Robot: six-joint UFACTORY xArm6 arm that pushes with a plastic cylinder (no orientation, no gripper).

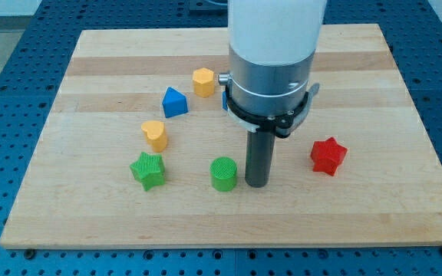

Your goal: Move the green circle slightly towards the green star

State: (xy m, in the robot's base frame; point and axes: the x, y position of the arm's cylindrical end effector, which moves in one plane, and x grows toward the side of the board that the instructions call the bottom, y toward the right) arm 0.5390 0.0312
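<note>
Camera view: the green star is seen well apart at nine o'clock of the green circle; my tip is set just beside it at three o'clock. No jaws are fitted. The push is judged barely begun.

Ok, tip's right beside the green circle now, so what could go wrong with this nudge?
1. My tip sits just on the view's right of the green circle, slightly lower. An off-centre push could send the circle up the view rather than straight at the green star.
2. A clear gap separates circle and star, but pushing too far may knock the star.
3. If the circle veers up, it could reach the yellow block above the star.
</note>
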